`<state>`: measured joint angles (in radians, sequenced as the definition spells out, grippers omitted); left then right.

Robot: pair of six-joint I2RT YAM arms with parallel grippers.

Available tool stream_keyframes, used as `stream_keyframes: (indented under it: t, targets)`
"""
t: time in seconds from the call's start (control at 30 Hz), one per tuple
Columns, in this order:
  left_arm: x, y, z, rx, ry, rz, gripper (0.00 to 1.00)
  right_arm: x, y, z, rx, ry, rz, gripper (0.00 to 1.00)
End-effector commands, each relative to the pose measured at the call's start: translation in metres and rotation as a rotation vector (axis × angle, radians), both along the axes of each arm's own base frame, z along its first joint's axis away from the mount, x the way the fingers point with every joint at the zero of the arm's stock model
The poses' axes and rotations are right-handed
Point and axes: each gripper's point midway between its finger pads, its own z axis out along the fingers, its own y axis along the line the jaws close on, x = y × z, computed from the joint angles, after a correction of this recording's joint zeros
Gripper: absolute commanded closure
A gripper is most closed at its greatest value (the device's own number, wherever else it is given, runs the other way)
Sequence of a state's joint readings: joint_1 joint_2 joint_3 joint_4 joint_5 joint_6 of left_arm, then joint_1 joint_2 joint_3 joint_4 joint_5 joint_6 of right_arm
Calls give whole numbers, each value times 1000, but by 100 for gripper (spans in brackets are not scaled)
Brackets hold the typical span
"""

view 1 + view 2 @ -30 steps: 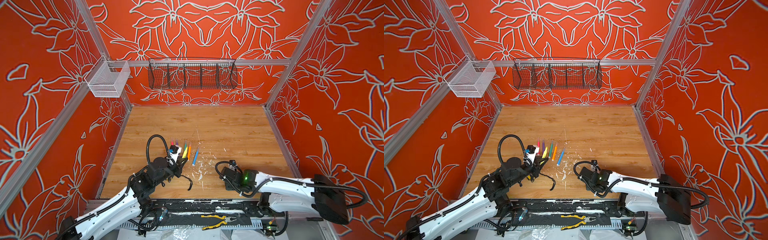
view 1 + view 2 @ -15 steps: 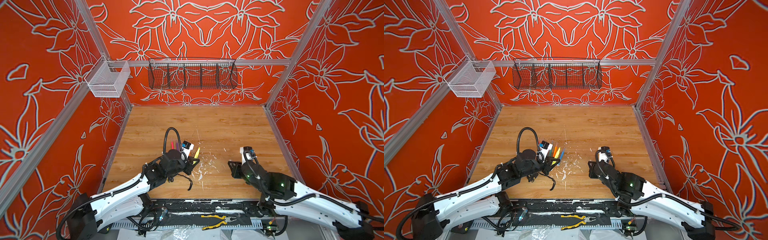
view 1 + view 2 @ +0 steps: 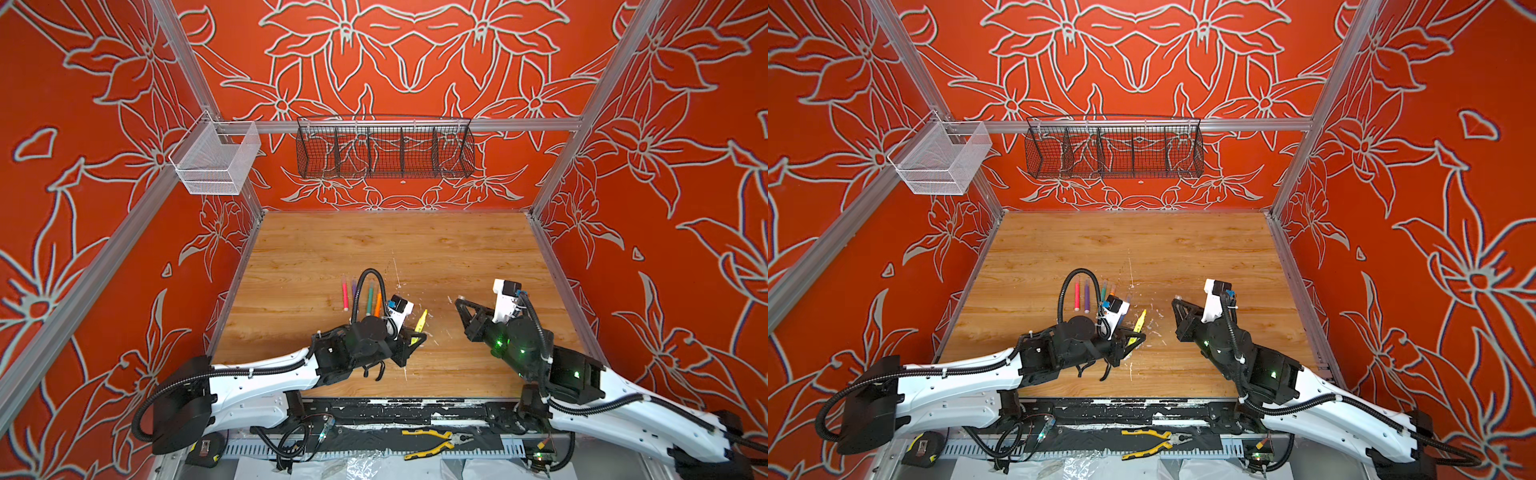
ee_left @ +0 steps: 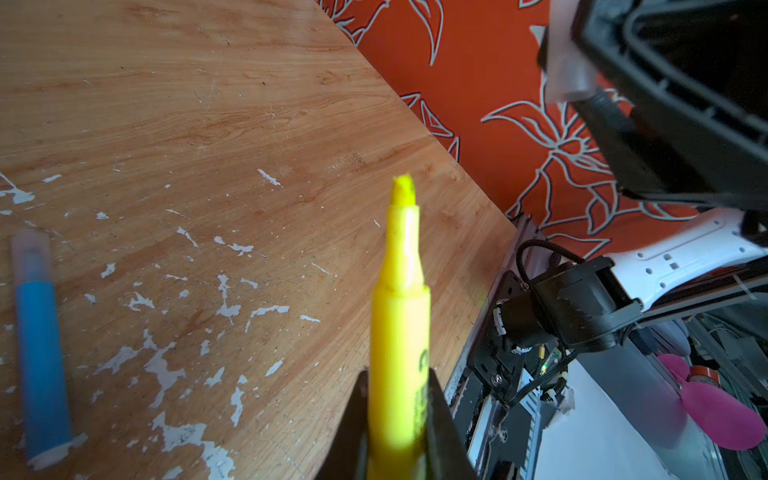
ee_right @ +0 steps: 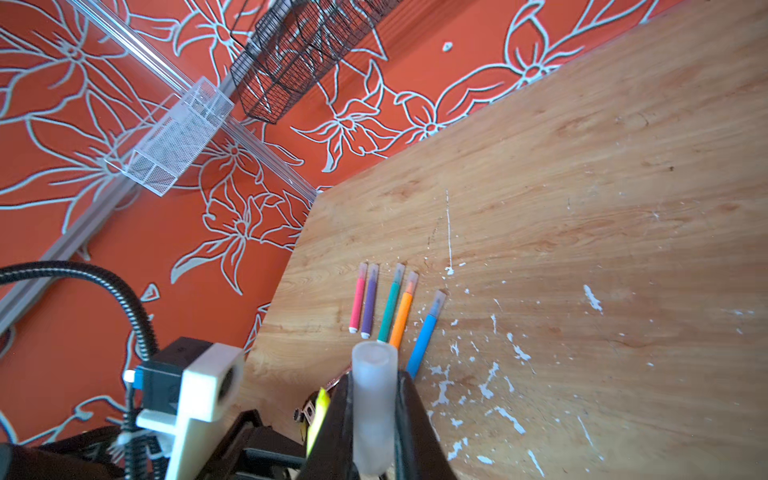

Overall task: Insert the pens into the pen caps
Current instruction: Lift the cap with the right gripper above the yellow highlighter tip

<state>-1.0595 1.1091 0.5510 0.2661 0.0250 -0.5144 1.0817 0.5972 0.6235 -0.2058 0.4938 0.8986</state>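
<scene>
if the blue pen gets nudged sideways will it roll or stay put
Probably rolls: the blue pen has a round, smooth barrel and lies flat on the table. Likely light and stiff, being a thin plastic tube. Its clear cap looks round too, offering no stop.

I stood in a robot lab test cell. Orange panels (image 3: 395, 50) printed with white flowers closed three sides, fixed to aluminium rails (image 3: 519, 124). A black wire basket (image 3: 384, 151) hung at upper centre, a white mesh basket (image 3: 214, 160) at upper left. A paint-flecked wooden tabletop (image 3: 415, 249) filled the lower middle; yellow-handled pliers (image 3: 457, 437) and a tape measure (image 3: 921, 448) lay along the bottom edge.
</scene>
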Motion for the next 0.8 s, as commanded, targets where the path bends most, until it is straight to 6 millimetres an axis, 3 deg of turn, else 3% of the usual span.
stream_keyframes:
  t: [0.0,0.2,0.77]
  targets:
    - [4,-14,23,-69,-22,3,100,5,11,14,56,-37,8,92]
    - [5,-22,23,-66,-18,-8,100,10,26,10,46,-27,30,92]
    - [4,-23,22,-63,-21,-12,100,13,39,-3,60,-13,49,91]
